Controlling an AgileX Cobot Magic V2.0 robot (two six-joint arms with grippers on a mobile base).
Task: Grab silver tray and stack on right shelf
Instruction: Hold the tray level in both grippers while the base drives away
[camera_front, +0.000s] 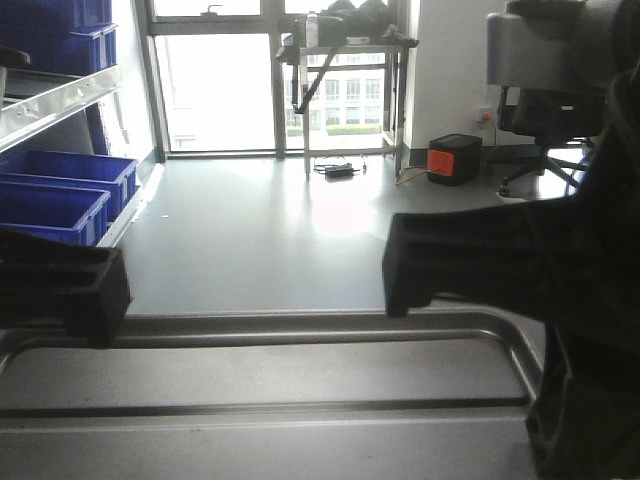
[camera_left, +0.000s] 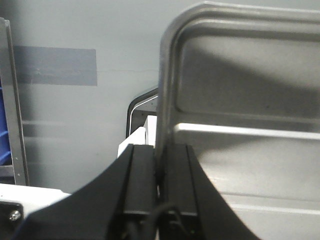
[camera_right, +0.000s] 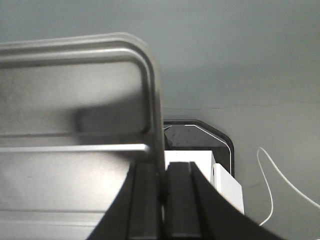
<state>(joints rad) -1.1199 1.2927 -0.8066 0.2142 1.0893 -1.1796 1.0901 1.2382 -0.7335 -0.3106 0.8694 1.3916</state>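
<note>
The silver tray (camera_front: 300, 325) fills the bottom of the front view, held level above the grey floor, with a raised rim and long ridges across its floor. My left gripper (camera_front: 95, 290) is shut on the tray's left rim. The left wrist view shows its jaws (camera_left: 160, 147) clamped on the rim of the tray (camera_left: 240, 100). My right gripper (camera_front: 410, 265) is shut on the right rim. The right wrist view shows its jaws (camera_right: 163, 167) pinching the edge of the tray (camera_right: 75, 100). The right shelf is out of view.
A rack with blue bins (camera_front: 60, 195) stands at the left. Ahead is grey floor, a table (camera_front: 345, 45) by the window, an orange-and-black box (camera_front: 455, 158) and an office chair (camera_front: 545, 120). A white cable (camera_right: 270, 185) lies on the floor.
</note>
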